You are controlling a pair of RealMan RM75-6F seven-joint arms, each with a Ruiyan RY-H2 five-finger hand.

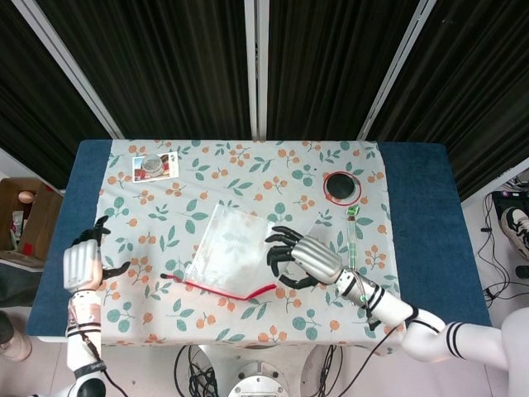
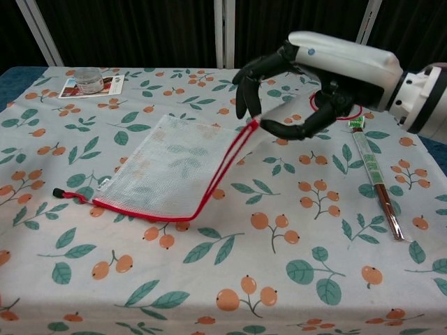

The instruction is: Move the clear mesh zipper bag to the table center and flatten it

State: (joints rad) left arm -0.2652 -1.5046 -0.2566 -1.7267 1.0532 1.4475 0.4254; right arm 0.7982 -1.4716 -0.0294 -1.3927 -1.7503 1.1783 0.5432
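The clear mesh zipper bag [image 1: 225,255] [image 2: 166,166] lies mostly flat near the table's middle, with its red zipper edge toward the front. Its right front corner is lifted off the cloth. My right hand [image 1: 299,258] [image 2: 316,75] hovers just right of the bag and pinches that raised corner between thumb and fingers. The zipper's black pull end [image 2: 57,191] rests on the cloth at the left. My left hand [image 1: 83,265] is open with fingers spread, over the table's left end and well apart from the bag. The chest view does not show it.
A black lid in a red ring [image 1: 341,187] [image 2: 333,102] sits at the back right. A thin brush in a wrapper [image 1: 351,240] [image 2: 377,183] lies along the right side. A small jar on a card [image 1: 153,165] [image 2: 87,79] stands at the back left.
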